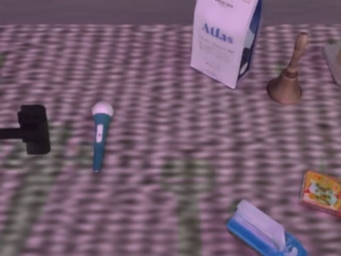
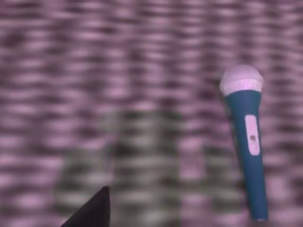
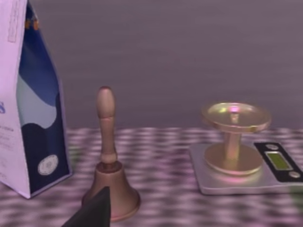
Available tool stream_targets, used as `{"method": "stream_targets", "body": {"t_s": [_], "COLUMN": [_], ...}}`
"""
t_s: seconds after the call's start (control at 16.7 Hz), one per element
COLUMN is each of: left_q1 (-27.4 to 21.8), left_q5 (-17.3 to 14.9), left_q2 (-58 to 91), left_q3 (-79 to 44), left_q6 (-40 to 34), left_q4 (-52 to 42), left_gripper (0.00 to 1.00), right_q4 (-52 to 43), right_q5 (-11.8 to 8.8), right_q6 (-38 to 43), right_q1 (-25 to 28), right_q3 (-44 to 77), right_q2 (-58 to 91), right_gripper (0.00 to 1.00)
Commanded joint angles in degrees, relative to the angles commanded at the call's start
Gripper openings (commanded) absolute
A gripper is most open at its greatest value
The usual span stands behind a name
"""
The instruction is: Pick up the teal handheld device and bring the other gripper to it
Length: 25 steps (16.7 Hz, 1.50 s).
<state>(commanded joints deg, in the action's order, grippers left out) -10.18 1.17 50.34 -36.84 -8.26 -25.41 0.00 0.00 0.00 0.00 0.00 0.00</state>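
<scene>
The teal handheld device point(image 1: 100, 137) lies flat on the woven cloth at the table's left, its white head toward the far side and its handle toward the near side. In the left wrist view the device point(image 2: 247, 142) shows whole, with its small white button facing up. My left gripper point(image 1: 34, 129) hovers to the left of it, apart from it, open and empty; one black fingertip point(image 2: 94, 210) shows. The other gripper, my right one, is out of the top view. One of its fingertips point(image 3: 97, 210) shows in front of a bell, open and holding nothing.
A white and blue Atlas carton point(image 1: 226, 40) stands at the back centre. A wooden-handled bell point(image 1: 286, 80) is right of it, with a scale point(image 3: 246, 161) at the far right edge. A blue-and-white flat pack point(image 1: 265, 232) and an orange box point(image 1: 321, 193) lie near right.
</scene>
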Motion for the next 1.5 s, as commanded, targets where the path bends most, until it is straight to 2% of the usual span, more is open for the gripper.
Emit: {"method": "stream_targets", "body": {"t_s": [0.42,0.78,1.2,1.5], "left_q1": [-7.0,-10.4,-10.4,-10.3], "left_q5": [-0.1,0.4,0.5,0.4], "left_q2": [39.2,57.3,58.8,64.4], "left_q3": [-27.2,-39.4,-40.0,-36.6], "left_q6": [-7.2,-10.5,-10.7,-10.4], "left_q4": [-16.4,-26.3,-27.0,-17.9], "left_gripper": [1.0,1.0,1.0,1.0], "right_q4": [0.0,0.0,0.0,0.0], "right_q5": [0.0,0.0,0.0,0.0], "right_q6": [0.0,0.0,0.0,0.0], "right_q1": [0.0,0.0,0.0,0.0], "right_q3": [0.0,0.0,0.0,0.0], "right_q2": [0.0,0.0,0.0,0.0], "right_gripper": [1.0,1.0,1.0,1.0]}}
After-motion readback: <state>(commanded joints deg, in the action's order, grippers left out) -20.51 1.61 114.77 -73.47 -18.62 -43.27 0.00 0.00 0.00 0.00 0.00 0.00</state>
